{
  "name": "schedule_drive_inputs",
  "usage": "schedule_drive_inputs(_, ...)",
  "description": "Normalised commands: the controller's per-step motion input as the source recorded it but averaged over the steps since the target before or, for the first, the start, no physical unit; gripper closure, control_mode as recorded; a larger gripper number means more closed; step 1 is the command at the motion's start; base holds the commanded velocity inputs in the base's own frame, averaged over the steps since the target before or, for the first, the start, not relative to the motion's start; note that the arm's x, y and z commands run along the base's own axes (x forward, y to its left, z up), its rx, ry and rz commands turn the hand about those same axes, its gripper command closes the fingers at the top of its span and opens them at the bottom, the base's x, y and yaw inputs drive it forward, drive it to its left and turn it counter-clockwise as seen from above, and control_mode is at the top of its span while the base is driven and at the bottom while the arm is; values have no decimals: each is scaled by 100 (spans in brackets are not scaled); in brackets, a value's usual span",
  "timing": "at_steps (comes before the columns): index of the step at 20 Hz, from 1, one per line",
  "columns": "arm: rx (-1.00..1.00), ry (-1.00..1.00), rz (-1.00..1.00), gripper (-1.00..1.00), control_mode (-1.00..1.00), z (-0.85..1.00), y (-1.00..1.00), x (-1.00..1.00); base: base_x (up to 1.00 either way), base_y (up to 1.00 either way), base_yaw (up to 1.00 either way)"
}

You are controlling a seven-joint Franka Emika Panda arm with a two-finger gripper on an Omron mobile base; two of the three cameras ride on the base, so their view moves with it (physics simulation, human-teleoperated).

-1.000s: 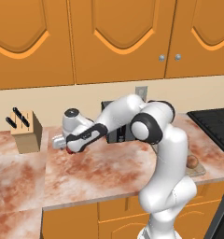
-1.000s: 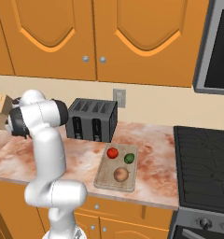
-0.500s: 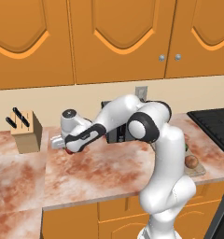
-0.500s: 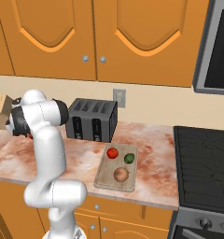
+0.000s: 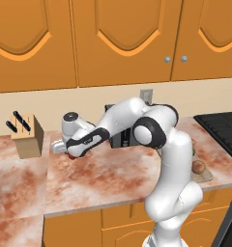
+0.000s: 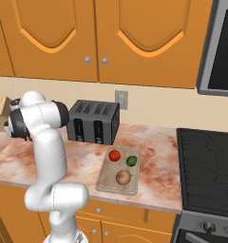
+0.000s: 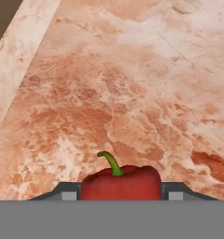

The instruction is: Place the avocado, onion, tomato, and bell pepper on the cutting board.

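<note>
Three of the vegetables lay on the cutting board [image 6: 118, 171] in the right base view: the tomato [image 6: 114, 154] at the far left, the avocado [image 6: 131, 161] beside it, and the onion [image 6: 123, 177] nearer the front edge. A toaster [image 6: 94, 121] stood behind the board on the worktop [image 6: 82, 159].

In the left base view the arm reached far left across the worktop [image 5: 108, 173], the claw [image 5: 69, 153] low beside a knife block [image 5: 25, 136]; a trace of red showed under it. The onion [image 5: 198, 167] sat at the right, on the board [image 5: 208, 177].

In the hand view the claw [image 7: 121, 196] was closed on the red bell pepper [image 7: 121, 183], its fingers [image 7: 69, 193] pressing either side, the green stem curling upward.
</note>
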Motion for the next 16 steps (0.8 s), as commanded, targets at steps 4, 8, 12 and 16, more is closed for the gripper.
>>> schedule_drive_inputs(4, 0, 0, 0, 100, -100, 17, -16, -66, 0, 0, 0)
schedule_drive_inputs(8, 0, -1, 0, 100, -100, 21, -35, -78, 0, 0, 0)
schedule_drive_inputs(12, 0, 0, 0, 100, -100, 26, -55, -72, 0, 0, 0)
schedule_drive_inputs(16, 0, -2, -1, 100, -100, 30, -72, -79, 0, 0, 0)
